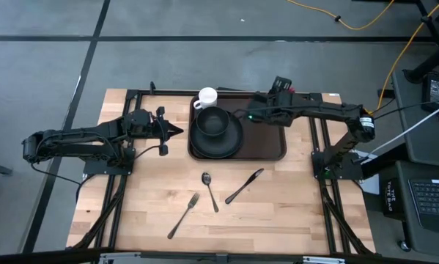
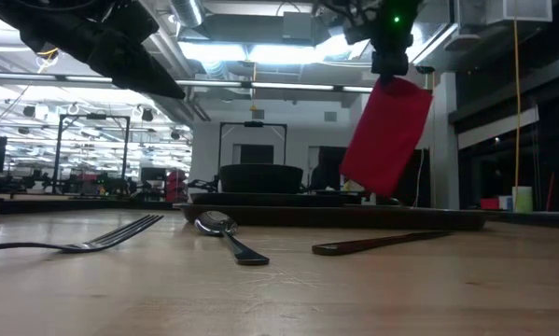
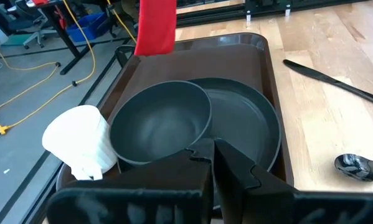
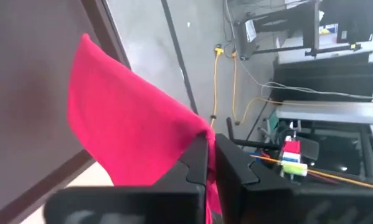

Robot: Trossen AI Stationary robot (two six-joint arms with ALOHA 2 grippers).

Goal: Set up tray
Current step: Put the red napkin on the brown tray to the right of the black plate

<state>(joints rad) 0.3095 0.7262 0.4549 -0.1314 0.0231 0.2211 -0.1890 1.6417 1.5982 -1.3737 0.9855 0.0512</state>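
1. In the upper middle of the high view, the tray point(image 1: 267, 143) lies on the wooden table point(image 1: 292, 213), long side left to right.
2. On the tray's left half sits a black plate point(image 1: 230, 143) with a black bowl point(image 1: 213, 122) on it; a white mug point(image 1: 207, 97) stands at the tray's upper left corner.
3. Above the tray's right half, the right gripper point(image 4: 211, 152) is clamped on a red napkin point(image 2: 388, 135), which hangs clear of the tray in the low view.
4. Just left of the tray, the left gripper point(image 1: 176, 131) hovers with its fingers pressed together, holding nothing, pointing toward the plate.
5. In the lower middle of the high view, a fork point(image 1: 183, 215), a spoon point(image 1: 209, 191) and a knife point(image 1: 244, 185) lie on the bare wood, apart from each other.
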